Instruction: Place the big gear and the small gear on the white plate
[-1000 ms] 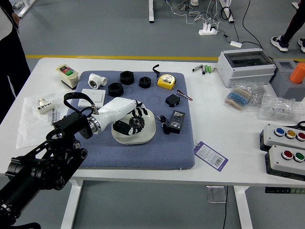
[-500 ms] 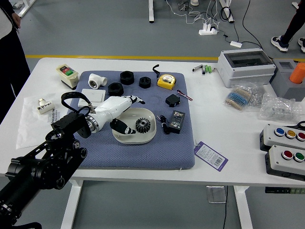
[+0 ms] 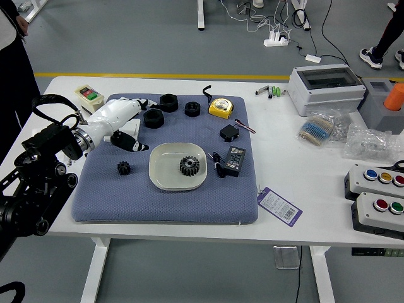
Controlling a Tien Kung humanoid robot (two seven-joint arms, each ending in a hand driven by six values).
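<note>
Roughly half done: big gear [image 3: 189, 165] sits on white plate [image 3: 165, 167], right of and nearer than the left hand [image 3: 108, 123], which is open and empty, while small gear [image 3: 124, 168], on the mat [image 3: 158, 208] just nearside of it, still needs placing.

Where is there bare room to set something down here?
Bare mat runs between the white plate and the mat's near edge; bare tabletop lies between the purple-edged tag and the button boxes. Crowded: the mat's far side, with black rings and yellow tape measure.
</note>
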